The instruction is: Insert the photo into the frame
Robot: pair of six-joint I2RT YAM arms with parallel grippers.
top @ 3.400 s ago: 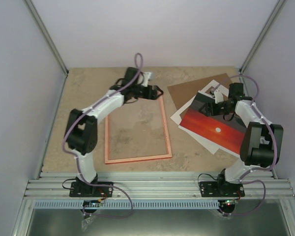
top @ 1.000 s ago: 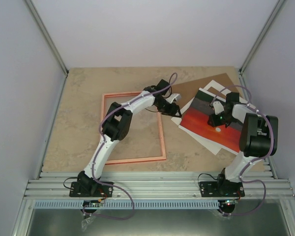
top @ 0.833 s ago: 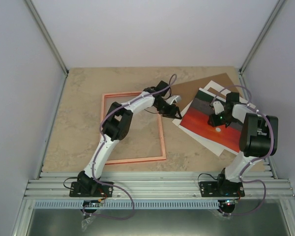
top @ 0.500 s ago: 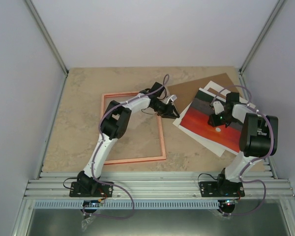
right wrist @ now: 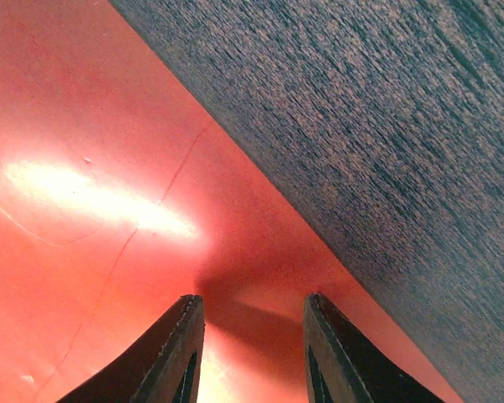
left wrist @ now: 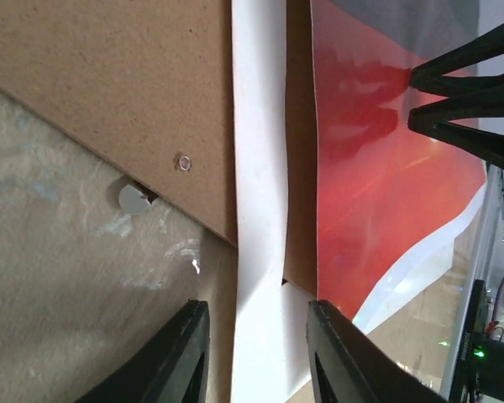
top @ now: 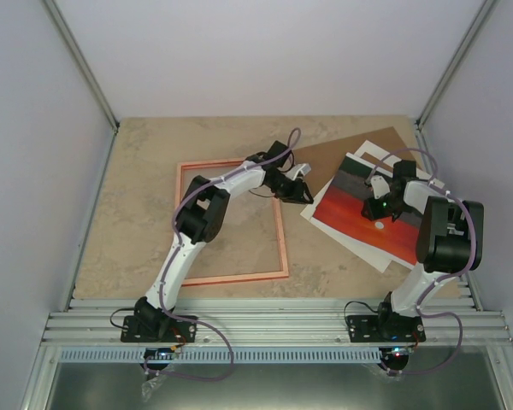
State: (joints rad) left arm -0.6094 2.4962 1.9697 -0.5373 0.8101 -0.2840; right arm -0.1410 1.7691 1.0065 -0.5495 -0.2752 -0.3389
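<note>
Left pincer (left wrist: 256, 307): part open astride white sheet (left wrist: 259, 168), holding nothing;
Right pincer (right wrist: 248, 299): part open, tips on the photo (top: 350, 212);
Frame (top: 283, 239): flat on bench (top: 137, 196), just left of photo;
My method: hold photo down with right pincer, pinch white sheet with left

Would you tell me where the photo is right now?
Top view: the photo lies right of the frame, overlapping the cardboard board, under the right gripper.
</note>
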